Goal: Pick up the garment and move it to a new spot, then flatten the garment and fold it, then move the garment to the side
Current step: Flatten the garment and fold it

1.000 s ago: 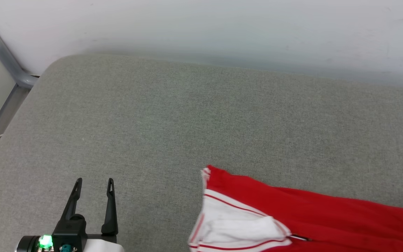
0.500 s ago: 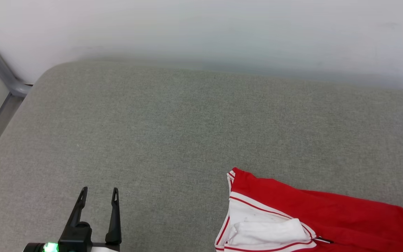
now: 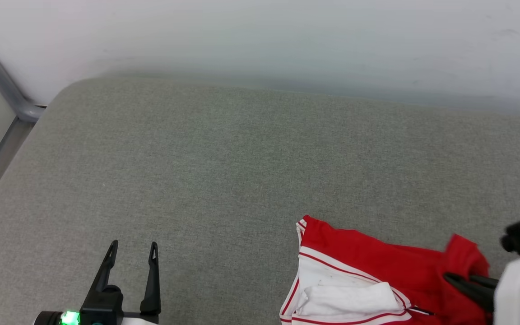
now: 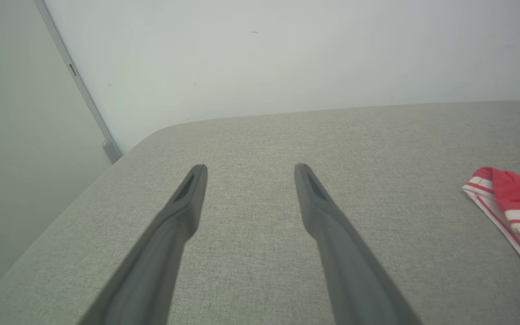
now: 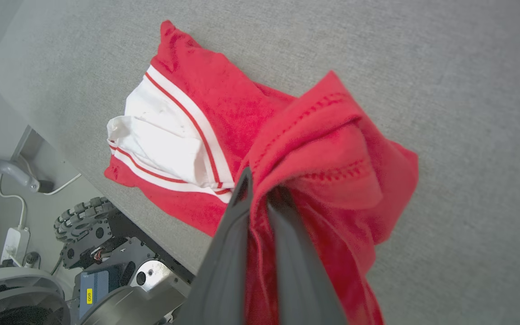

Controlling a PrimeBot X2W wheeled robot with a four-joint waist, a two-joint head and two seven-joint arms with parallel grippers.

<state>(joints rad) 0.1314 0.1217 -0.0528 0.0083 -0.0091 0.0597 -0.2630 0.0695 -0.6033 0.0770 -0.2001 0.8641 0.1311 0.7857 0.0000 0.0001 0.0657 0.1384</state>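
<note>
The garment (image 3: 377,264), red with a white sleeve and red-and-white striped trim, lies crumpled near the front edge of the grey padded surface (image 3: 242,158). My right gripper (image 3: 456,279) comes in from the right edge and is shut on a bunched red fold of it. In the right wrist view the two fingers of that gripper (image 5: 260,189) pinch the stitched red hem, lifted above the rest of the garment (image 5: 224,95). My left gripper (image 3: 134,246) is open over bare cushion at the lower left, well left of the garment (image 4: 513,194); nothing is between the fingers of the left gripper (image 4: 251,169).
A pale wall (image 3: 260,36) runs behind the surface. A grey metal rail (image 3: 7,90) stands at the far left corner. Past the front edge, the right wrist view has my wheeled base (image 5: 84,221) and floor cables (image 5: 16,207).
My right gripper has come into the head view, pulling the garment's right part up and leftward into a bunch. The sleeve end stays put. The left gripper stays open; the camera shifted slightly.
</note>
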